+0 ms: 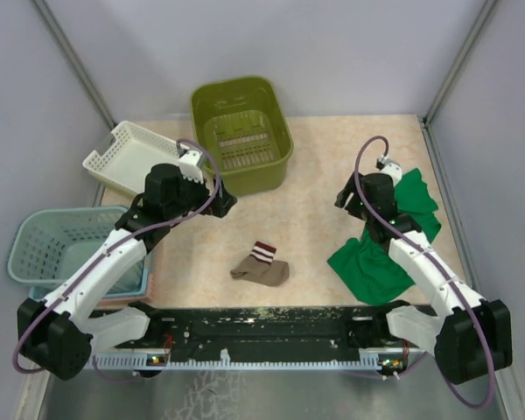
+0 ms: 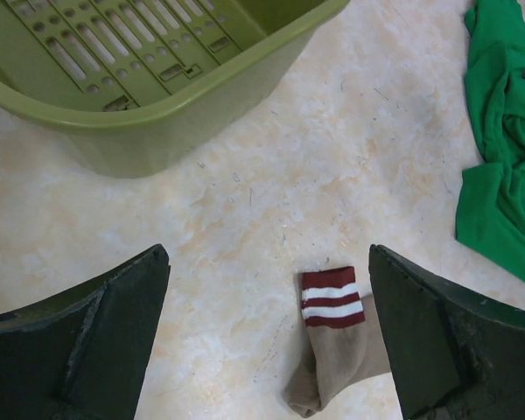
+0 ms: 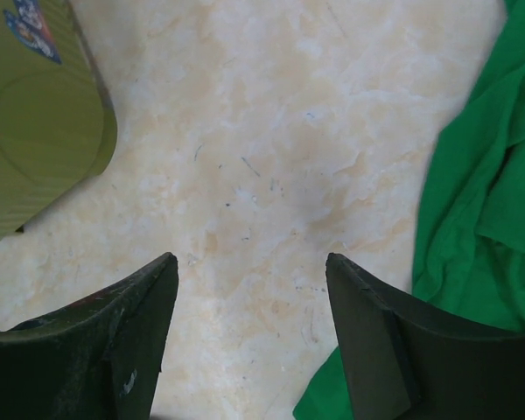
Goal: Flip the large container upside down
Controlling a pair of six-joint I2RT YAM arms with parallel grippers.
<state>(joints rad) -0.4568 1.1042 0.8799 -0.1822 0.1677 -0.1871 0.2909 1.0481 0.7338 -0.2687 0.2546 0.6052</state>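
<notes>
Here, an olive-green large container [image 1: 255, 179] stands at the far middle of a pale marbled table [image 1: 324, 175]. It is upright, with its open mouth facing the ceiling and its slotted floor showing inside. Nothing lies in it. It seems slightly longer from front to back than across, with that long axis running away from the arms and the far end swung a little to the left, though the difference is small.

The left gripper [image 2: 269, 262] hovers just beside the container's near left corner, its fingers spread wide and holding nothing. The right gripper [image 3: 252, 262] hangs over bare table well to the right, partly spread and also empty, with a rumpled green cloth [image 1: 381, 258] beside it.

The container has not yet been tipped, and several things could spoil the turn. Its walls are smooth and flare outward, so a pinch on the rim from one side alone may slip. A push instead of a firm hold may only slide it across the slick table. A white tray [image 1: 131, 157] sits close on its left, so rolling it that way could knock the tray or leave the container propped on it. A striped sock [image 1: 261, 264] lies nearer the arms and could end up trapped under the rim. A blue basket [image 1: 61, 245] at the left edge crowds the left arm's elbow.
</notes>
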